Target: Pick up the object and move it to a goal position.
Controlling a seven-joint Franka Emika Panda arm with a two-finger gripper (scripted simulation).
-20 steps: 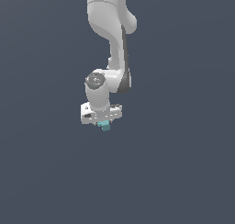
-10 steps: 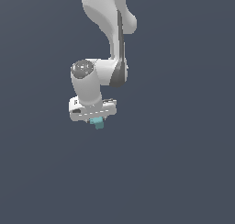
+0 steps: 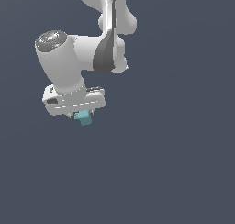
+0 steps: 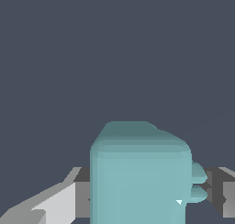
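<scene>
The object is a small teal blocky piece (image 3: 84, 118) held under the white gripper (image 3: 82, 115) in the exterior view. The gripper is shut on it, high above the plain dark ground, left of the view's centre. In the wrist view the teal object (image 4: 137, 177) fills the space between the two fingers, and two small stubs stick out of its side. A grey fingertip (image 4: 69, 202) shows on one side of it, the other at the frame's edge. No goal marker shows in either view.
The white arm (image 3: 103, 39) comes down from the top of the exterior view. Around it only flat dark grey-blue ground (image 3: 174, 163) shows, with no other objects.
The arm with the teal object has moved toward the exterior view's left and slightly upward. The wrist has turned. The grip on the object is unchanged.
</scene>
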